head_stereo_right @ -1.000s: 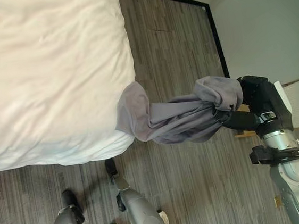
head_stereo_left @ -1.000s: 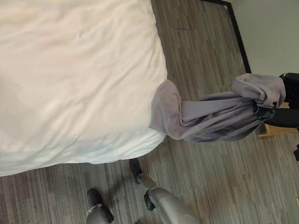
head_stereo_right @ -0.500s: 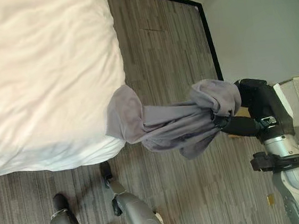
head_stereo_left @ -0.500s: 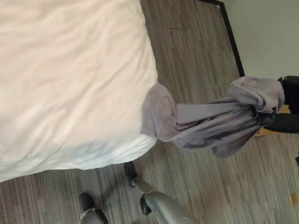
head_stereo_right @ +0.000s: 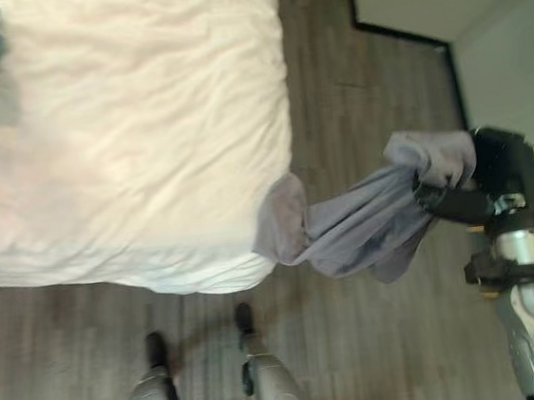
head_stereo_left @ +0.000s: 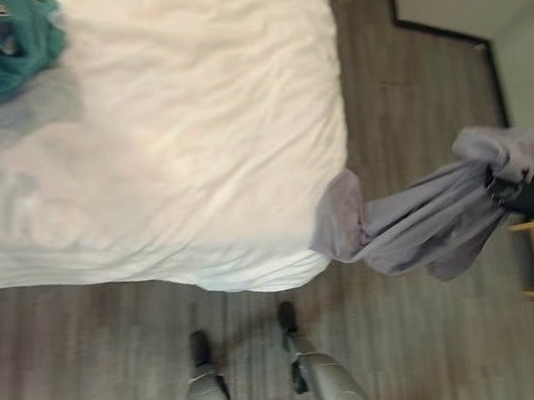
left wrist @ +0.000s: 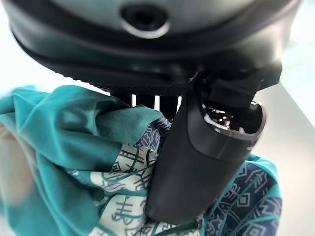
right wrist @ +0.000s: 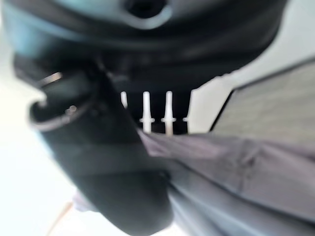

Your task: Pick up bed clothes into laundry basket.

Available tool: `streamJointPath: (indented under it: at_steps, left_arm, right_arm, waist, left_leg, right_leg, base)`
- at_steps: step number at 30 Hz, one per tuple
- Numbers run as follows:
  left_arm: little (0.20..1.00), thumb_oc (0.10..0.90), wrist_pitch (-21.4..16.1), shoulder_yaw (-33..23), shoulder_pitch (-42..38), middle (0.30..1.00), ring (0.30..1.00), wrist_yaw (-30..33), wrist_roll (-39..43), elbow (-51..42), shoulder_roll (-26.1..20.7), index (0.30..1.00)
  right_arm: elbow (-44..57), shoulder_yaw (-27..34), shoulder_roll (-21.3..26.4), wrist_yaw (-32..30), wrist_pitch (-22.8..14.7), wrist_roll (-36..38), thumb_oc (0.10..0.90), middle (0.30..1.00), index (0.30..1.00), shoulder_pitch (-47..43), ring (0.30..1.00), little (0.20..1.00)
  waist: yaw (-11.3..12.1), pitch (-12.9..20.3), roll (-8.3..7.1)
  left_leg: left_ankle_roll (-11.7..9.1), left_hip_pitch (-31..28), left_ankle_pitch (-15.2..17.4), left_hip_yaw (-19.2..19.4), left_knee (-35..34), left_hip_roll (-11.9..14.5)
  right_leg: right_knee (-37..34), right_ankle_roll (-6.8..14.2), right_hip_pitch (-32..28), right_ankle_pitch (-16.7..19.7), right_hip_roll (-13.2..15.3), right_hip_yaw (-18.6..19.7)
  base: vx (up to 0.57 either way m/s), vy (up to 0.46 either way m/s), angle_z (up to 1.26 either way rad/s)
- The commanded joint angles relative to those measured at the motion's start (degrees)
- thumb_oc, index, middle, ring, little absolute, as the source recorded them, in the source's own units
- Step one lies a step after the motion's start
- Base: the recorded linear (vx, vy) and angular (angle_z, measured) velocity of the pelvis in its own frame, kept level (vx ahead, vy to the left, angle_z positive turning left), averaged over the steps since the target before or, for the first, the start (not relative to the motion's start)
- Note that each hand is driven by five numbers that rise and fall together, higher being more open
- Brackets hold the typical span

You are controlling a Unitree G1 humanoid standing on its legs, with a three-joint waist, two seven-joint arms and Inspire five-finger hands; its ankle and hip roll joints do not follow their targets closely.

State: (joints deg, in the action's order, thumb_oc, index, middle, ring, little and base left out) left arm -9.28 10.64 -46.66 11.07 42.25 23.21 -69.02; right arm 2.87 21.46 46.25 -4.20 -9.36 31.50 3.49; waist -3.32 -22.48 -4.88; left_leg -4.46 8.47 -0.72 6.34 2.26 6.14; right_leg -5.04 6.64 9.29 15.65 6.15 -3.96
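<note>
Right hand (head_stereo_right: 458, 201) clutching grey garment (head_stereo_right: 361, 228) trailing from bed (head_stereo_left: 167, 153) corner (left hand (left wrist: 202, 162) clutching teal cloth (left wrist: 64, 147)).

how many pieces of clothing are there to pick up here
2: a grey garment held by the right hand, trailing from the bed's corner, and a teal patterned garment in the left hand.
</note>
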Motion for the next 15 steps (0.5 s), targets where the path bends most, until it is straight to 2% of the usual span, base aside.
streamJointPath:
  at_steps: [1,3,4,6,7,9,10,11,12,13,14,15]
  left_arm:
    - [0.3,0.4,-10.8,-10.5,6.2,0.3,0.3,1.2,-1.5,-8.9,0.7,0.3]
    - [0.3,0.4,-10.7,-11.6,7.4,0.3,0.3,1.3,-1.7,-9.5,0.8,0.3]
    - [0.3,0.4,-12.3,-19.5,18.0,0.3,0.3,0.7,-1.7,-18.4,4.6,0.3]
    - [0.3,0.4,-12.3,-21.9,21.5,0.3,0.3,0.5,-2.0,-20.8,6.9,0.3]
    - [0.3,0.4,-12.7,-24.8,26.2,0.3,0.3,-0.1,-3.5,-25.4,11.0,0.3]
    - [0.3,0.4,-12.4,-27.7,31.0,0.3,0.3,-1.2,-4.2,-27.9,14.5,0.3]
    - [0.3,0.4,-12.3,-28.0,31.4,0.3,0.3,-1.2,-4.3,-28.2,14.7,0.3]
    - [0.3,0.4,-12.5,-28.8,34.2,0.3,0.3,-2.5,-3.6,-31.1,20.1,0.3]
    - [0.3,0.4,-12.3,-29.4,35.7,0.3,0.3,-3.3,-2.9,-32.2,22.4,0.3]
    - [0.3,0.4,-12.3,-29.4,35.8,0.3,0.3,-3.3,-2.9,-32.3,22.4,0.3]
    - [0.3,0.4,-12.0,-30.1,38.1,0.3,0.3,-4.5,-2.6,-34.3,27.2,0.3]
    - [0.3,0.4,-11.8,-30.2,39.5,0.3,0.3,-4.9,-2.6,-35.4,29.8,0.3]
  right_arm:
    - [0.1,7.6,5.0,-3.3,-4.8,0.2,0.4,0.3,0.3,-0.8,0.3,0.3]
    - [-0.1,7.2,5.3,-3.3,-4.9,0.2,0.4,0.3,0.3,-1.0,0.3,0.3]
    - [-1.9,4.7,5.0,-3.1,-5.3,1.7,0.4,0.3,0.3,-5.1,0.3,0.3]
    - [-1.9,3.8,3.9,-3.1,-5.6,1.9,0.4,0.3,0.3,-6.3,0.3,0.3]
    - [-1.8,1.9,1.6,-3.0,-6.3,3.0,0.4,0.3,0.3,-9.2,0.3,0.3]
    - [-1.4,0.1,-0.7,-2.6,-6.1,4.0,0.4,0.3,0.3,-11.0,0.3,0.3]
    - [-1.3,-0.1,-0.7,-2.6,-6.0,3.9,0.4,0.3,0.3,-11.0,0.3,0.3]
    - [0.2,-1.6,-3.8,-1.8,-6.2,4.7,0.4,0.3,0.3,-12.2,0.3,0.3]
    - [1.3,-2.3,-4.9,-1.4,-6.1,5.0,0.4,0.3,0.3,-12.5,0.3,0.3]
    - [1.3,-2.4,-4.9,-1.4,-6.1,5.0,0.4,0.3,0.3,-12.6,0.3,0.3]
    - [3.4,-3.2,-7.7,-0.5,-5.9,5.4,0.4,0.3,0.3,-12.8,0.3,0.3]
    - [4.3,-3.6,-9.0,0.0,-5.6,5.4,0.4,0.3,0.3,-12.8,0.3,0.3]
  waist:
    - [-0.4,10.1,0.83]
    - [-0.7,10.1,0.94]
    - [0.8,12.4,1.91]
    - [1.1,13.2,2.22]
    - [1.8,14.6,2.73]
    - [1.9,15.6,3.11]
    - [1.8,15.7,3.12]
    - [2.1,16.3,3.2]
    - [2.1,16.6,3.44]
    - [2.0,16.6,3.47]
    - [2.4,17.1,3.55]
    - [2.5,17.2,3.57]
  left_leg:
    - [1.1,-2.8,-1.9,0.6,-6.7,-3.1]
    - [1.1,-3.0,-1.8,0.7,-6.7,-3.1]
    - [1.0,-5.2,-1.4,1.3,-6.8,-3.0]
    - [1.1,-6.0,-1.2,1.3,-6.7,-3.0]
    - [1.0,-7.2,-1.1,1.2,-6.6,-2.9]
    - [1.1,-8.6,-1.2,1.4,-6.4,-2.7]
    - [1.0,-9.0,-0.7,1.3,-6.6,-2.7]
    - [1.1,-9.6,-1.0,1.1,-6.0,-2.6]
    - [1.0,-9.7,-0.9,0.9,-5.5,-2.3]
    - [1.0,-9.7,-0.9,0.8,-5.5,-2.3]
    - [1.1,-10.3,-0.5,0.5,-4.6,-2.0]
    - [1.1,-10.7,-0.5,0.7,-4.2,-1.7]
  right_leg:
    - [7.5,5.8,-7.2,-16.6,5.5,-1.0]
    - [7.4,5.8,-7.5,-16.6,5.5,-1.0]
    - [6.5,5.4,-9.8,-17.4,5.4,-1.9]
    - [6.3,5.2,-10.6,-17.8,5.2,-1.9]
    - [6.3,4.7,-11.9,-18.7,5.0,-1.9]
    - [6.1,4.1,-13.5,-18.9,4.8,-1.8]
    - [6.0,4.1,-13.8,-19.3,4.8,-1.8]
    - [5.7,3.5,-14.9,-19.5,4.5,-1.4]
    - [5.5,3.1,-15.3,-19.8,4.3,-1.1]
    - [5.5,3.1,-15.3,-19.7,4.3,-1.2]
    - [5.6,2.4,-16.2,-20.5,4.0,-1.3]
    - [5.7,2.0,-16.7,-20.8,3.8,-1.5]
  base:
    - [0.07,-0.024,0.08]
    - [0.05,-0.036,-0.03]
    - [0.05,-0.082,0.06]
    - [0.05,-0.076,-0.07]
    - [0.04,-0.085,-0.17]
    - [0.02,-0.083,-0.05]
    - [-0.03,-0.088,0.0]
    - [-0.02,-0.097,0.09]
    - [-0.05,-0.096,0.05]
    - [-0.01,-0.084,0.05]
    - [-0.01,-0.082,0.03]
    - [-0.01,-0.083,0.09]
